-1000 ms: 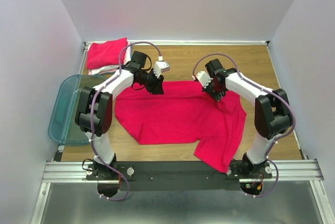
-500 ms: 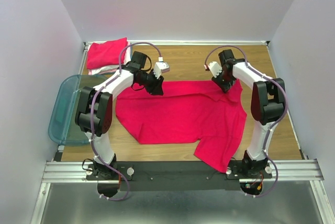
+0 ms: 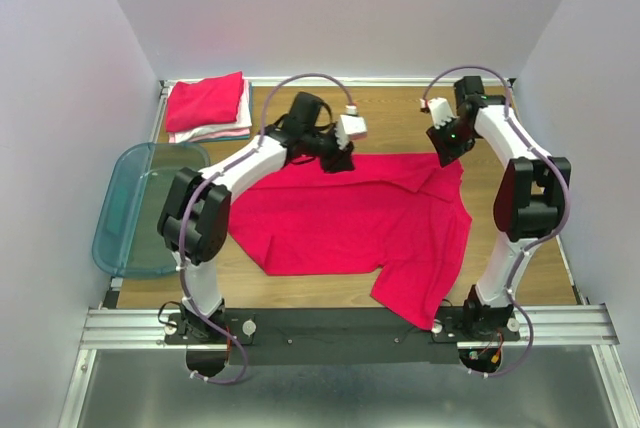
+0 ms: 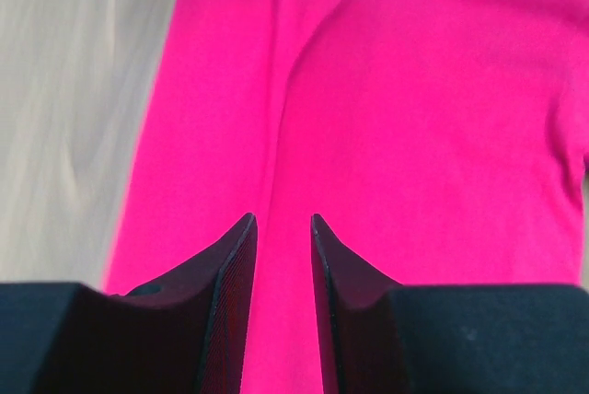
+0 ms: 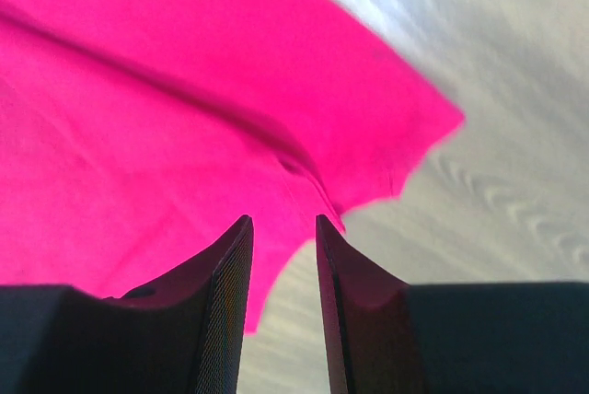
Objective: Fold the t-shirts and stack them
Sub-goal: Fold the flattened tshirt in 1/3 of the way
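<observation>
Shirt (image 3: 350, 213) lies spread flat on the tabletop (image 3: 400, 113), not yet folded; left fingers (image 4: 242, 239) hang apart and empty over its far hem; right fingers (image 5: 237, 242) likewise over its far right corner, probably to pinch both; stack (image 3: 205, 103) waits far left.

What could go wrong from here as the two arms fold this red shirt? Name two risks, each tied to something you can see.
1. The red shirt lies bunched along its right side, so folding now would likely trap creases and give a lopsided rectangle.
2. The right gripper hangs open over the shirt's edge near a corner; closing there may pinch only a sliver that slips out.
</observation>
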